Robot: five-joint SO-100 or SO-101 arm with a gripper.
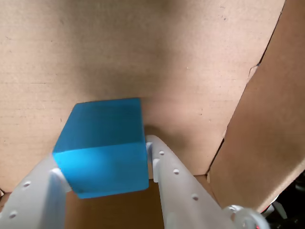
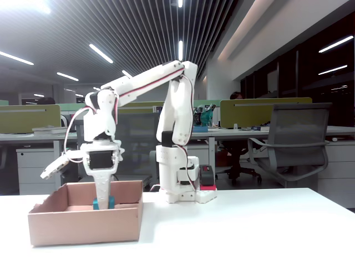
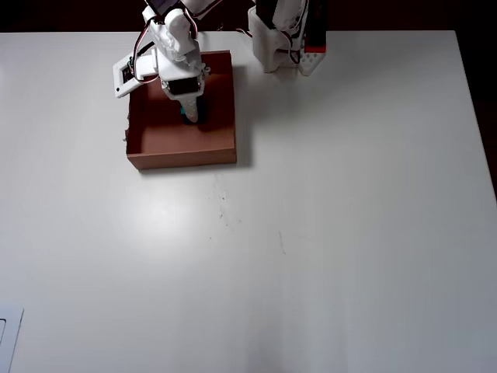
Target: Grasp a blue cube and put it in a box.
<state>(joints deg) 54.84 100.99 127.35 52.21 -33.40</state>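
The blue cube [image 1: 102,145] sits between my two white fingers, low inside the brown cardboard box [image 1: 143,47], at or just above its floor. My gripper [image 1: 102,157] is shut on the cube, one finger against each side. In the fixed view the gripper [image 2: 104,204] points straight down into the box [image 2: 83,224], and slivers of the cube [image 2: 95,205] show beside the finger. In the overhead view the gripper [image 3: 192,109] is over the far right part of the box [image 3: 182,159], and a bit of the cube [image 3: 189,118] shows under it.
The arm's base [image 3: 283,39] stands at the table's far edge, right of the box, with a red and black block [image 3: 314,39] beside it. A box wall [image 1: 271,119] rises close on the right in the wrist view. White tabletop [image 3: 311,233] spreads in front.
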